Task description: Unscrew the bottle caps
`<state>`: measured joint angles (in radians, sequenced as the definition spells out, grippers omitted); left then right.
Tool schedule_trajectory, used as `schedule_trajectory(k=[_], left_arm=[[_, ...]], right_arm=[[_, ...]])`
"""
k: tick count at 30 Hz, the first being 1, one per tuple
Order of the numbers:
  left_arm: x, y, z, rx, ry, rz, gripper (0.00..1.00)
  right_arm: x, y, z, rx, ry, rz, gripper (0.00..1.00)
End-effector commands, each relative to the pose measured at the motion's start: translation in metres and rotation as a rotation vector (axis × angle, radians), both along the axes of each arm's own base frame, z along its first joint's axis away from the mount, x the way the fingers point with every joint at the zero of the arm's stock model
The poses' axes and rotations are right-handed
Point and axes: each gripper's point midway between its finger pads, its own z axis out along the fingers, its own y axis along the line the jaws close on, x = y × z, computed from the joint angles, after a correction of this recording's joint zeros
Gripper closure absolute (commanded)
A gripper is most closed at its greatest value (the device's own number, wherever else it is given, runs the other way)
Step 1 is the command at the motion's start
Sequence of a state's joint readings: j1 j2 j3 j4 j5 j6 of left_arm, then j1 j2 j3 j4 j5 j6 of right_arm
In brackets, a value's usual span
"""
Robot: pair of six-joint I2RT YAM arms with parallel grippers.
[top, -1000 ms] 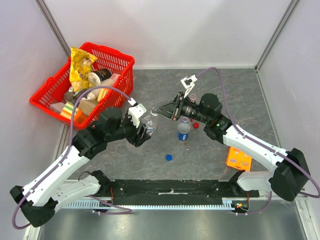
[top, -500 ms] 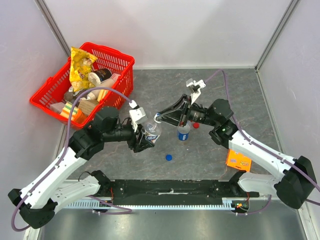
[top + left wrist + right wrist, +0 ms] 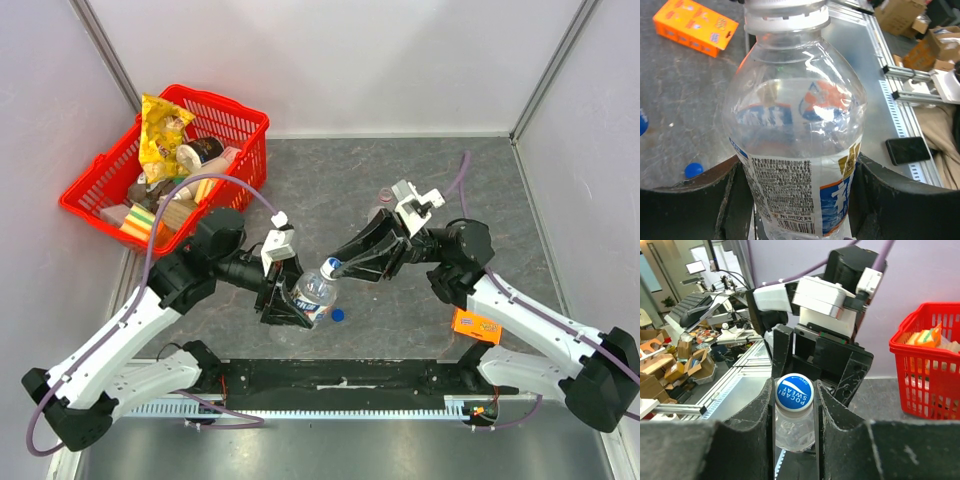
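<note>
My left gripper (image 3: pixel 298 300) is shut on a clear bottle (image 3: pixel 313 293) with a pale label, held tilted above the table's near middle. The left wrist view shows its black fingers pressing both sides of the bottle's (image 3: pixel 795 115) label. The bottle's white cap with a blue centre (image 3: pixel 329 267) points right, toward my right gripper (image 3: pixel 333 268). From the right wrist, the cap (image 3: pixel 794 392) faces the camera and my right gripper (image 3: pixel 795 390) has its jaws tight against the cap's two sides. A loose blue cap (image 3: pixel 338 316) lies on the table just below the bottle.
A red basket (image 3: pixel 245 125) full of snacks stands at the back left. An orange box (image 3: pixel 476 324) lies on the table at the near right, beside the right arm. The loose blue cap (image 3: pixel 693 170) and the orange box (image 3: pixel 695 26) also show from the left wrist.
Both arms have moved toward the near edge, carrying the bottle with them. The bottle now tilts more to the right. The right arm now covers the blue-labelled bottle seen earlier.
</note>
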<state>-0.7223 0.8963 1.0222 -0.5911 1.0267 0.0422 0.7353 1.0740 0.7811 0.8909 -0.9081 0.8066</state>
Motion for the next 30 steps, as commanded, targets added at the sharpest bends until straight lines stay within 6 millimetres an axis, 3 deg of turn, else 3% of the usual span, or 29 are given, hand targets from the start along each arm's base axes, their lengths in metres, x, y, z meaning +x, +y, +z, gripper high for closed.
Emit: schedule_trajectory(k=[1,8,13,17,23,30], left_arm=[[-0.032,0.003,0.03,-0.103,0.038,-0.208,0.98],[-0.03,0.002,0.027,-0.097,0.039,-0.198,0.98],[-0.025,0.001,0.022,-0.081,0.035,-0.165,0.98],[-0.015,-0.001,0.014,-0.055,0.013,-0.103,0.98],[0.004,-0.002,-0.001,0.006,-0.023,0.02,0.98],[0.037,0.002,-0.022,0.099,-0.076,0.206,0.98]], right_arm=[[-0.021,-0.016,0.026,0.118,-0.13,0.032,1.0],[-0.024,-0.021,0.034,0.148,-0.143,0.016,0.97],[-0.022,-0.02,0.037,0.154,-0.117,0.011,0.68],[-0.02,-0.021,0.04,0.163,-0.104,-0.005,0.37],[-0.009,-0.02,0.04,0.144,-0.08,-0.072,0.06],[0.019,-0.018,0.032,0.076,-0.026,-0.237,0.02]])
